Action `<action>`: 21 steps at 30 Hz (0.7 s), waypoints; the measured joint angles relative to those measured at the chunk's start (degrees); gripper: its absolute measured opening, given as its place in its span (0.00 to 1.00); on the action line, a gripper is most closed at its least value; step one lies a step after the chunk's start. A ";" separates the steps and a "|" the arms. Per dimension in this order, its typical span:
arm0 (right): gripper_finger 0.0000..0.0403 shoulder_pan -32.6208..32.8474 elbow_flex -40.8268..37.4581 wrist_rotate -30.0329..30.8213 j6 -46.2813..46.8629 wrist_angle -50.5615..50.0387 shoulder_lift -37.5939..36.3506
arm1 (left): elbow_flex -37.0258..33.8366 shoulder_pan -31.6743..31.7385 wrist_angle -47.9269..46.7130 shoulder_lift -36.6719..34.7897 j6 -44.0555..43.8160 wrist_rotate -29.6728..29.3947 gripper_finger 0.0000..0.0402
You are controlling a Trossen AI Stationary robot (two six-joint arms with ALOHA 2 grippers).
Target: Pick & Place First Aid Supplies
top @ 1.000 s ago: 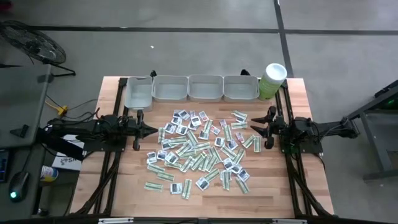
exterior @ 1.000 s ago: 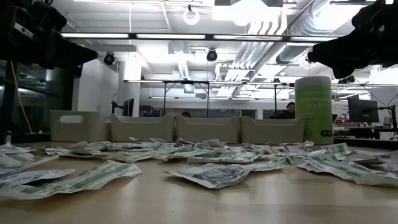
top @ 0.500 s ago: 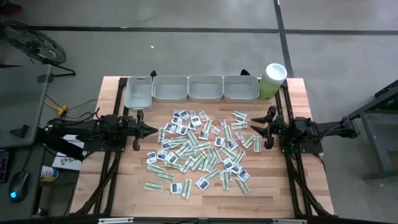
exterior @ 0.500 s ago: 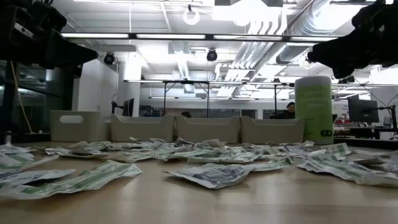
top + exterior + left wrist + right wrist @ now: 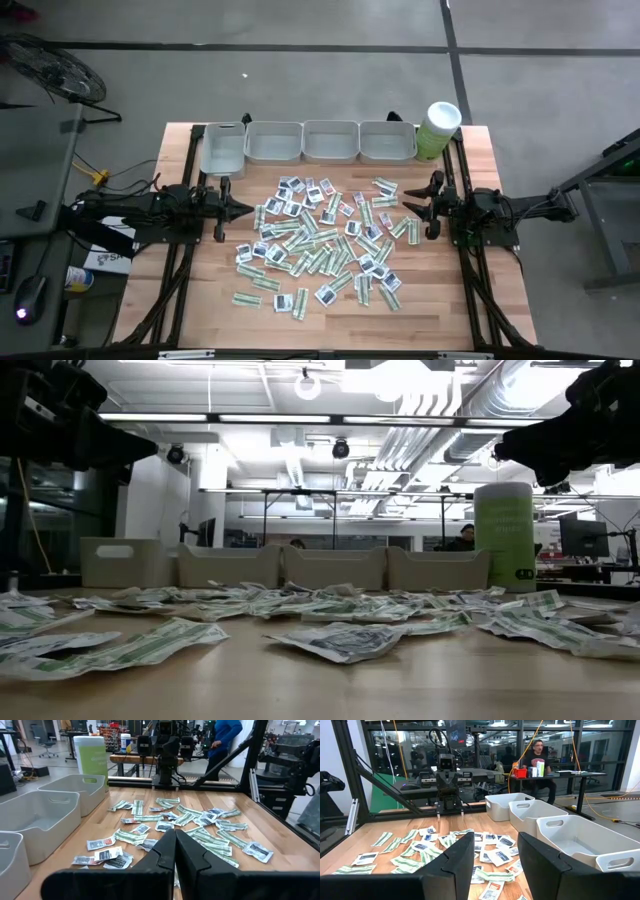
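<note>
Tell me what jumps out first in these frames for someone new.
A big scatter of first aid sachets covers the middle of the wooden table, green-white strips mixed with squarish white packets. Four grey trays line the far edge and look empty, with a pale green tub at the row's right end. The left gripper, shut, and the right gripper, open, flank the pile; neither holds anything.

- Grey concrete floor [image 5: 300,80] around the wooden bench [image 5: 200,310], crossed by dark seam lines.
- Open ceiling with white ducts [image 5: 420,420] and long strip lights [image 5: 270,418].
- Glass partition walls [image 5: 560,745] (offices behind).
- A person seated at a far desk [image 5: 570,774] that has bottles on it.
- A floor fan [image 5: 50,68] beside the bench.
</note>
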 joint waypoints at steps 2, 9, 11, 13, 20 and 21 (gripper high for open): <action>0.36 0.01 -0.01 0.01 0.00 0.01 -0.01 | -0.13 -0.01 0.88 -0.01 0.00 0.13 0.00; 0.36 0.02 -0.01 0.02 -0.02 -0.01 0.01 | -0.21 0.01 1.88 0.02 -0.55 1.47 0.00; 0.36 0.01 0.00 0.30 -0.66 -0.01 -0.01 | -0.21 0.00 2.01 0.01 -1.43 1.49 0.00; 0.36 0.00 0.00 0.71 -1.60 0.03 0.00 | -0.19 -0.01 2.07 0.01 -3.07 1.54 0.00; 0.36 0.00 -0.01 0.55 6.39 1.75 -0.01 | -0.14 -0.01 2.16 0.02 -5.35 1.98 0.00; 0.36 0.00 -0.01 -0.17 6.79 1.82 -0.01 | -0.10 -0.01 2.18 0.02 -5.35 2.15 0.00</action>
